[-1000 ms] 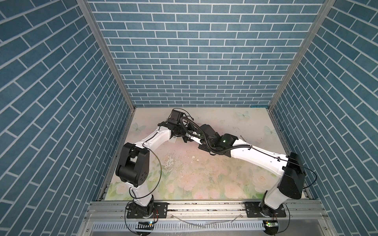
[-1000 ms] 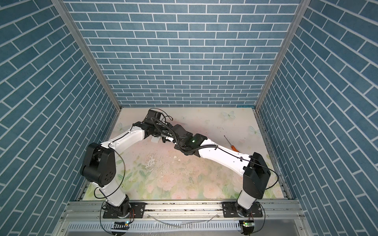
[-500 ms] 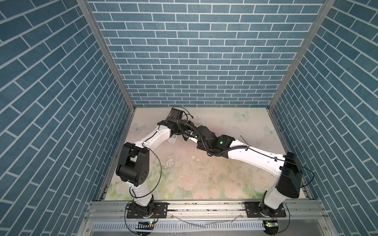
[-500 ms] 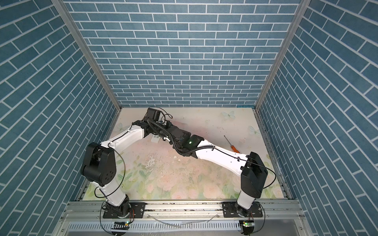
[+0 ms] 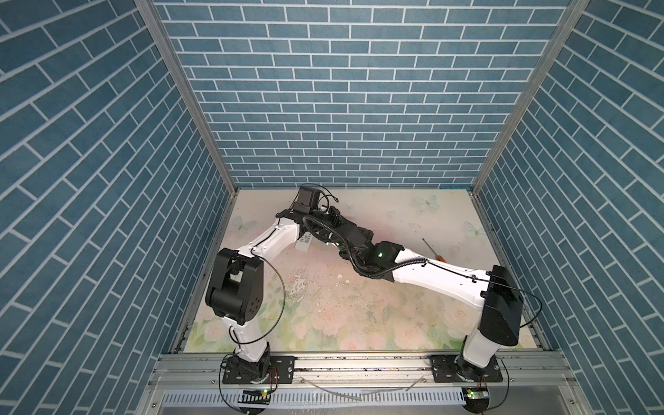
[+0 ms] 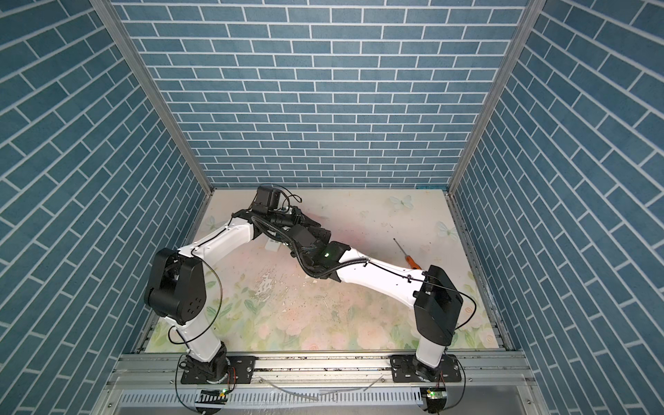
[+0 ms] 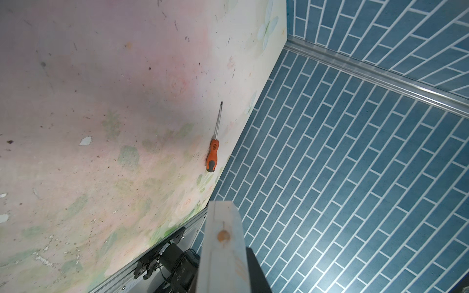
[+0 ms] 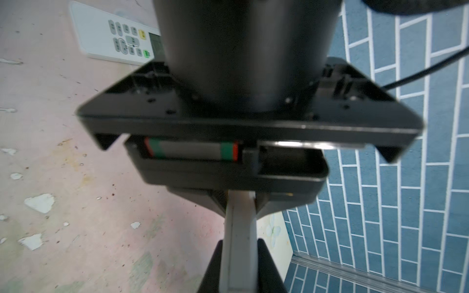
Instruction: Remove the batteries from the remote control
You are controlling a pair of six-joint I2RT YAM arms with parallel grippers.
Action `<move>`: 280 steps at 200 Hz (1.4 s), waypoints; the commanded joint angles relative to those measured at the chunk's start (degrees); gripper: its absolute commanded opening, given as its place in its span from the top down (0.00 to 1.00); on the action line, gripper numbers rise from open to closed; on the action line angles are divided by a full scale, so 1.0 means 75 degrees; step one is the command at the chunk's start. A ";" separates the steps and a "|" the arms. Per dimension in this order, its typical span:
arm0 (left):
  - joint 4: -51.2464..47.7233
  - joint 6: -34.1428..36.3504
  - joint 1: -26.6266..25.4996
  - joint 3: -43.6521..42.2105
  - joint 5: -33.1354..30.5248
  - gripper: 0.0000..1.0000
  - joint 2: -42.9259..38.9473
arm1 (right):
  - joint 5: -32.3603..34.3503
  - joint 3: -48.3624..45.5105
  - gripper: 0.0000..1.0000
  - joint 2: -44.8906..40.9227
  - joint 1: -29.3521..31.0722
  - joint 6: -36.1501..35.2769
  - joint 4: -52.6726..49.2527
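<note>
The right gripper (image 8: 237,201) clamps a white remote; left gripper (image 7: 220,206) grips it too.

A worn counter (image 5: 359,316), printed with pale roses and butterflies, shows chipped, speckled patches. An orange-handled screwdriver (image 7: 212,157) lies flat near its right-hand edge. A white remote control (image 8: 114,38) lies buttons-up toward the back left, well apart from it.
</note>
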 commanded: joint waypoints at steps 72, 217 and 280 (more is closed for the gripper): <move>0.1180 0.0330 -0.0102 0.0181 -0.0067 1.00 -0.0055 | -0.0342 -0.0155 0.40 0.0025 0.0400 -0.1141 0.1328; 0.5393 -0.0711 0.0160 -0.0274 -0.0741 1.00 0.0853 | -0.2987 -0.0935 0.33 -0.2114 0.0468 0.2680 -0.0730; 0.7071 0.0243 0.0131 -0.1261 -0.1701 1.00 0.1011 | -0.4429 -0.2182 0.34 -0.3835 -0.0527 0.5183 -0.0217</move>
